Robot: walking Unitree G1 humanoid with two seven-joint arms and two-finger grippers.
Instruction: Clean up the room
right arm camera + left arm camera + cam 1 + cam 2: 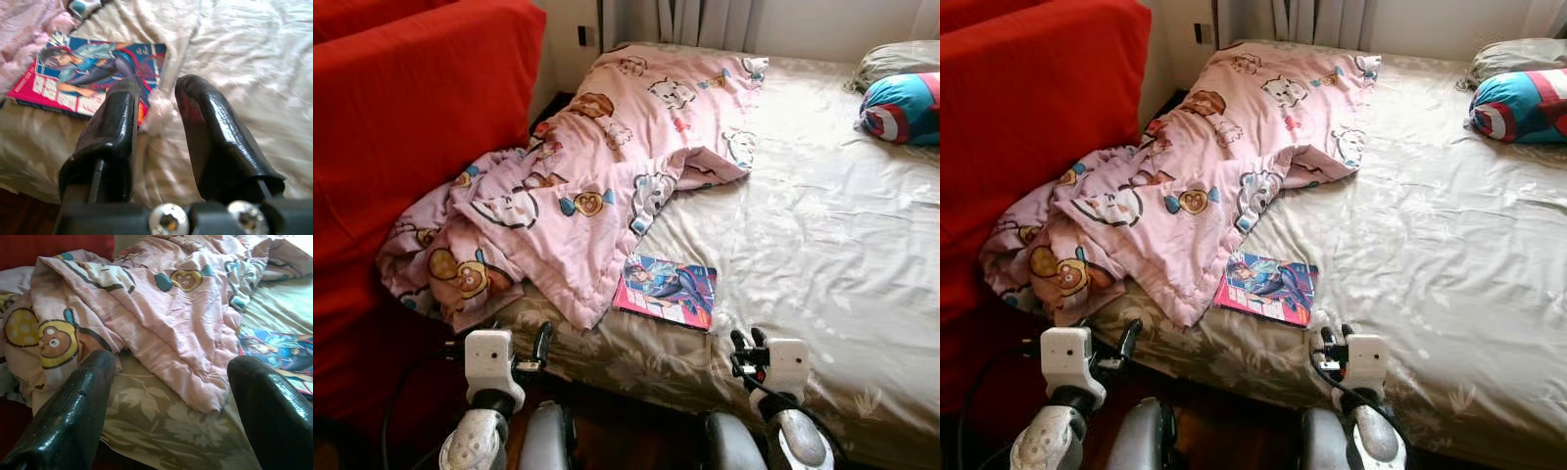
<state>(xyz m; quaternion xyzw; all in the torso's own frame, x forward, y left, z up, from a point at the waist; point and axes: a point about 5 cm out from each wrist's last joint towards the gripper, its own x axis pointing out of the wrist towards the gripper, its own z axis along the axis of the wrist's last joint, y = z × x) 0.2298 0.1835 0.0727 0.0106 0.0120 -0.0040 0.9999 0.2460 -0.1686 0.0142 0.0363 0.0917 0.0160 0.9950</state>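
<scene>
Bedding is left disordered on the bed [822,245]: a pink quilt [597,176] printed with cartoon bears and hearts is bunched along the bed's left side, one end spilling off the mattress edge against the red sofa [411,127]. A flat, glossy comic book [668,289] with a pink border lies on the floral, satin-like beige sheet, just beside the quilt's lower corner. A blue and red pillow [901,108] rests at the bed's far right, touching a beige pillow [896,59].

Both arms are raised at the near edge of the bed. The left gripper [171,396] is aimed at the quilt's lower fold, its thick black fingers [73,406] spread wide with nothing between them. The right gripper [164,122] is held close to the book's corner, fingers set slightly apart and gripping nothing.

The book's cover art, a drawn figure, is legible in the right wrist view; the sheet's leaf pattern is clearest in the left wrist view.
</scene>
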